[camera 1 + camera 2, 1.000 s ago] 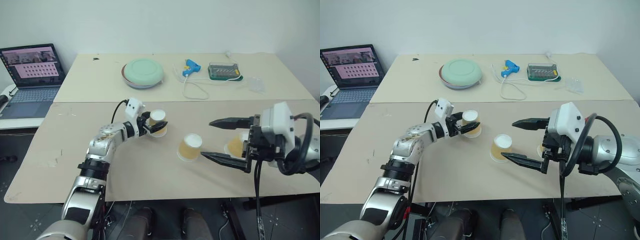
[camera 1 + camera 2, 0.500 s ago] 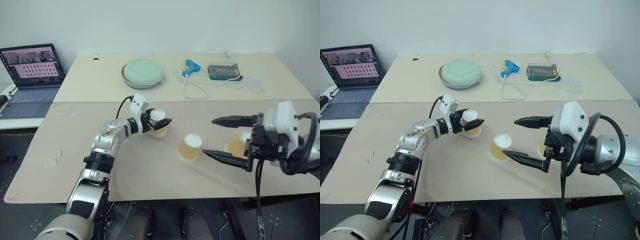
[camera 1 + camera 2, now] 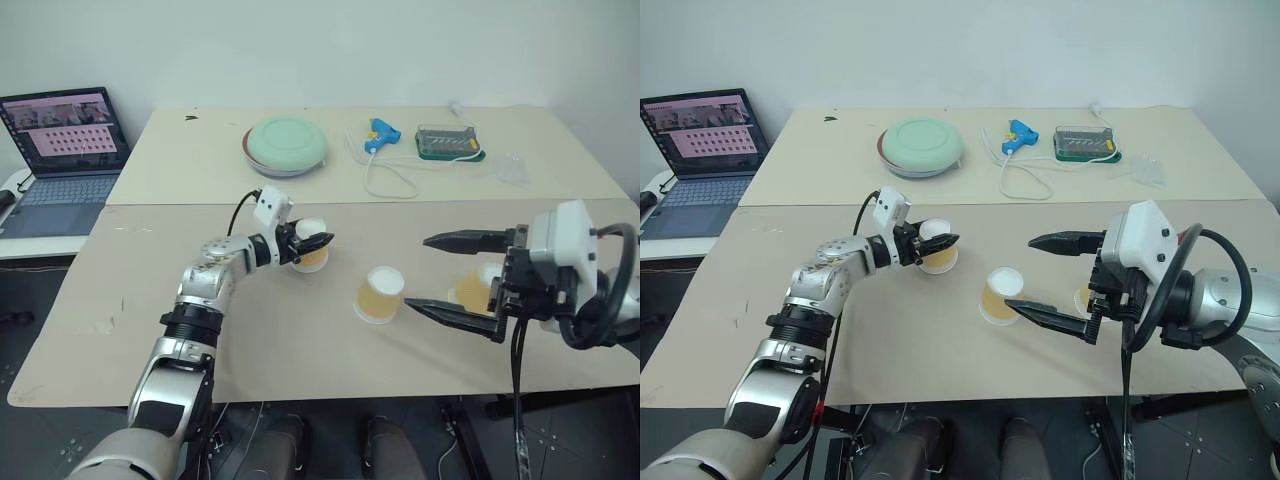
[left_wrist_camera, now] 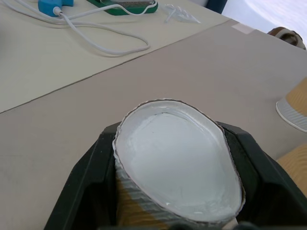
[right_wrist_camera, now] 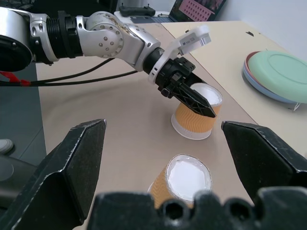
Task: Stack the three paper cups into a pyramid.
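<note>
Left fingers [image 4: 91, 182] squeezing leftmost cup [image 4: 177, 158]

Three inverted yellow-orange paper cups [image 3: 381, 296], unstacked

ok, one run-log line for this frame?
left gripper: shut on paper cup | right gripper: open, holding nothing | middle cup: on table

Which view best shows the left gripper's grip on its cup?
The left wrist view: the cup sits between the left gripper's two black fingers, its white base squeezed into an oval. The right wrist view shows the same grip from the side, upside down on the table. The eye views show it smaller.
</note>
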Robot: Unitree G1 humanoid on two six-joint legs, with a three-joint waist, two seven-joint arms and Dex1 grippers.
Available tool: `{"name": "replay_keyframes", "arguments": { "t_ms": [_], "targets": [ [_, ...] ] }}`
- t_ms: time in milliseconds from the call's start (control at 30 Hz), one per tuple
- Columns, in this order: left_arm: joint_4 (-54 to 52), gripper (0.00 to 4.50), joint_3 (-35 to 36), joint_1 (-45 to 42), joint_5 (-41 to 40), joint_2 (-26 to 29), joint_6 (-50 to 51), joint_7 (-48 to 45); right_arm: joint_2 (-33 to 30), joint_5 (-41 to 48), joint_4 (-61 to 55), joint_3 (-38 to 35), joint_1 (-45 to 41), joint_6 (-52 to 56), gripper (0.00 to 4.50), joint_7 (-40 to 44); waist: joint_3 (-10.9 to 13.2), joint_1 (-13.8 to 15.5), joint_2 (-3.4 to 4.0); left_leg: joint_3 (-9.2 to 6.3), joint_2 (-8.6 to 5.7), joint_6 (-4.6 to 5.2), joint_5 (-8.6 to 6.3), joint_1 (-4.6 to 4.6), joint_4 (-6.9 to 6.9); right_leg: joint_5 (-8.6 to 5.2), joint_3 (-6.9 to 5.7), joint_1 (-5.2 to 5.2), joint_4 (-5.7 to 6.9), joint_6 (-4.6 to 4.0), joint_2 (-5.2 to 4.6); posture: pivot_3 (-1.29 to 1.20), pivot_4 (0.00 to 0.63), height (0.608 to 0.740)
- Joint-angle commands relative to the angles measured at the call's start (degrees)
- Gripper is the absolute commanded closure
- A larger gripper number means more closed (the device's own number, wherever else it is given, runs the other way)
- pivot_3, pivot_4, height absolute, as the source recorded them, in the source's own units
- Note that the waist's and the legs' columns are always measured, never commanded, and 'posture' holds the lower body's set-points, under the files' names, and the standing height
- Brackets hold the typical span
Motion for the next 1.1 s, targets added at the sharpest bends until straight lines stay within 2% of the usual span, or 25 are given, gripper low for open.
{"name": "replay_keyframes", "arguments": {
  "t_ms": [33,133,367,833,1100],
  "targets": [
    [-9.43,2.08,0.79,0.19,-4.2,4.56,4.59,-6.16,-0.48,0.39,-0.24,-0.64,-0.72,-0.61,0.0,-0.01,0.0,-0.04,0.0,0.0,0.0,0.0,0.0,0.0,0.0,0.0,0.0,0.0,0.01,0.0,0.0,0.0,0.15,0.74],
    [-15.05,2.08,-2.0,2.63,-5.8,9.12,7.22,-13.0,-0.16,-1.15,0.57,0.42,-0.62,-1.19,0.0,0.01,-0.01,-0.23,0.01,0.0,0.01,0.0,0.0,0.0,0.0,0.01,0.01,-0.01,0.0,-0.02,0.01,0.0,0.15,0.74],
    [-18.79,2.08,-8.23,5.85,-6.55,13.77,10.22,-22.26,0.2,-1.25,0.55,1.1,-1.18,-1.32,0.0,0.03,-0.01,-0.65,0.02,0.0,0.0,-0.01,0.0,0.02,0.0,0.01,0.01,0.01,-0.01,-0.02,-0.01,0.0,0.15,0.74],
    [-13.32,2.08,-12.28,3.81,-4.0,6.75,7.14,-22.04,-0.62,0.56,-2.04,-3.0,1.92,0.07,0.0,-1.62,-0.01,-0.66,0.01,0.0,0.0,0.01,0.01,0.01,0.0,0.01,0.02,0.02,-0.01,-0.02,-0.04,0.0,0.15,0.74],
    [-12.54,2.08,-12.47,3.25,-2.88,4.91,6.08,-22.04,-1.07,1.86,-2.76,-4.37,2.69,0.44,0.0,-2.12,-0.01,-0.81,0.01,0.0,0.01,0.02,0.01,0.01,0.0,0.0,0.02,0.03,-0.02,-0.02,-0.04,0.0,0.15,0.74]
  ]
}}
